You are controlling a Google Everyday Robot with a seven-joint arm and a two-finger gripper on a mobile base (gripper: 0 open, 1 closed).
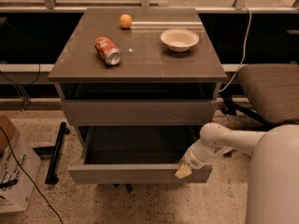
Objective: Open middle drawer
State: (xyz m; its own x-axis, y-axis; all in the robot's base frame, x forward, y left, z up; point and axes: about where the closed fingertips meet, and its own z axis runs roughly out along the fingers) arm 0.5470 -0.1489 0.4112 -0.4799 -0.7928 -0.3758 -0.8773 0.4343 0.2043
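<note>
The middle drawer (131,173) is a grey-brown, handleless drawer with a wide, low front panel. It stands pulled well out of the cabinet, and its dark inside (140,146) shows and looks empty. My gripper (184,170) is at the right end of that front panel, right at its top edge. My white arm (224,141) reaches in from the right. The top drawer (138,112) above is closed. The lowest drawer is hidden under the pulled-out one.
On the cabinet top (154,62) lie a red soda can (107,50) on its side, an orange (125,21) and a white bowl (179,39). A brown chair (271,90) stands at the right. A cardboard box (11,171) and a black bar (55,150) are on the floor at the left.
</note>
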